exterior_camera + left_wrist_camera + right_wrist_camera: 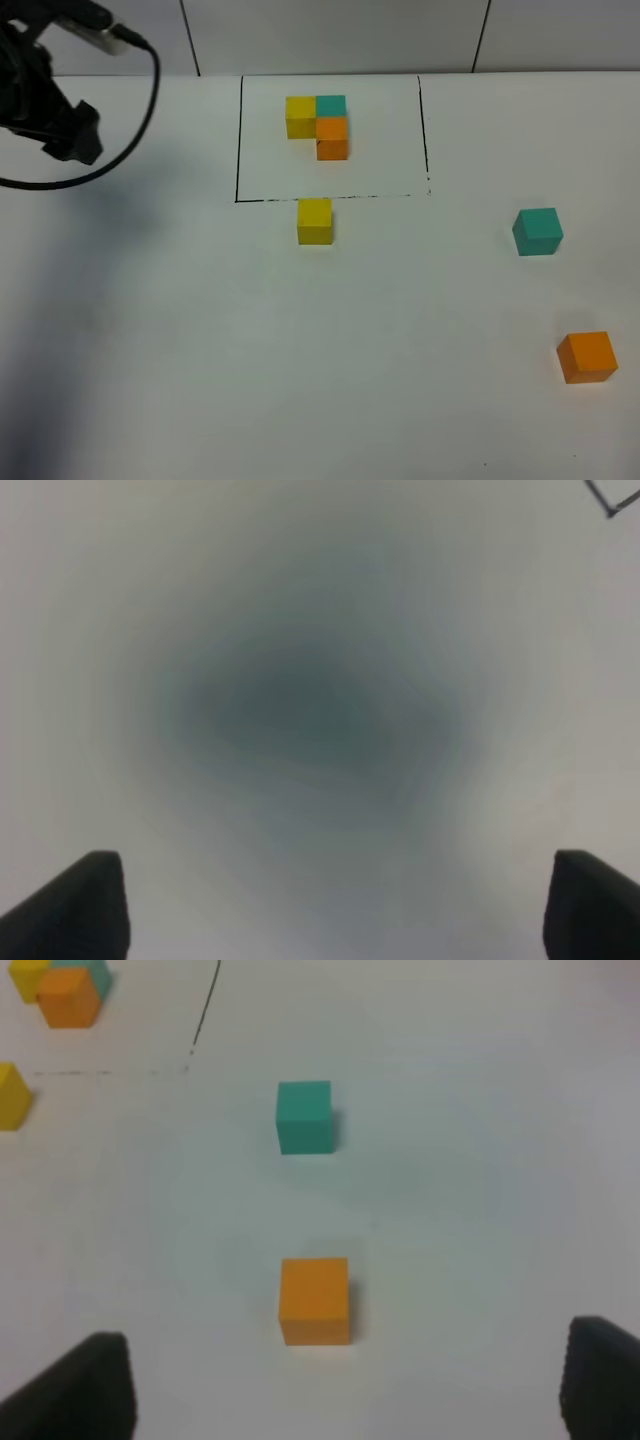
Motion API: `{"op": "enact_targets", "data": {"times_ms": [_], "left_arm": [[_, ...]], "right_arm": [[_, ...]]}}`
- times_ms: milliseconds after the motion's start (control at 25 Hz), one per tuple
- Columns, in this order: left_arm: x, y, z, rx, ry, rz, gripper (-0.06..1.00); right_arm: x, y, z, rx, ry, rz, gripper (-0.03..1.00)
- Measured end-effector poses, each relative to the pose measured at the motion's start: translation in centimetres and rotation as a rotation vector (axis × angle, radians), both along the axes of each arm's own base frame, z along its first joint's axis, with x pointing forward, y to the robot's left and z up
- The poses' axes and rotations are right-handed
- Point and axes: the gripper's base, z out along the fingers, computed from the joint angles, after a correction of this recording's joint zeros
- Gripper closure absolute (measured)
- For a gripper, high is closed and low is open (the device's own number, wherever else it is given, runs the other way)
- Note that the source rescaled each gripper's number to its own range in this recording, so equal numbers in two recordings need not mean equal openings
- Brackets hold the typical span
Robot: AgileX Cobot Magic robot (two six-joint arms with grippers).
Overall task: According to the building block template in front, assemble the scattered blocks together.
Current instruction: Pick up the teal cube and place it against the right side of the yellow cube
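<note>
The building block template (pixel 318 125) is an L of yellow, teal and orange cubes inside a thin black rectangle at the back middle of the white table. A loose yellow cube (pixel 314 221) sits just in front of the frame's front line. A loose teal cube (pixel 538 231) lies at the right, and a loose orange cube (pixel 587 357) nearer the front right. My right gripper (pixel 350 1385) is open and empty, hovering short of the orange cube (pixel 315 1300) with the teal cube (pixel 305 1117) beyond it. My left gripper (pixel 340 905) is open and empty over bare table at the far left (pixel 75 135).
A black cable (pixel 120 150) loops from the left arm over the table's back left. The white table (pixel 200 350) fills the view, with a grey wall behind. A corner of the black frame (pixel 608 502) shows in the left wrist view.
</note>
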Motion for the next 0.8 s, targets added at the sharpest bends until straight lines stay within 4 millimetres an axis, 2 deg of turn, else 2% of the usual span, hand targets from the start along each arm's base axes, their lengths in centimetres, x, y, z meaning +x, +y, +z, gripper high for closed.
{"op": "enact_targets", "data": {"times_ms": [160,280,400,600,800], "left_arm": [[-4.1,2.4,2.2,-0.007,-0.141,0.089,0.01],[-7.4,2.7,4.1,-0.027,-0.227,0.143,0.01],[-10.8,2.6,5.7,-0.055,-0.240,0.201,0.01],[-16.9,3.1,6.6,-0.032,-0.176,0.333,0.01],[-22.8,3.5,7.1,-0.033,-0.222,0.445,0.01]], "right_arm": [[0.0,0.0,0.0,0.000,0.000,0.000,0.25],[0.0,0.0,0.0,0.000,0.000,0.000,0.25],[0.0,0.0,0.0,0.000,0.000,0.000,0.25],[0.0,0.0,0.0,0.000,0.000,0.000,0.25],[0.0,0.0,0.0,0.000,0.000,0.000,0.25]]}}
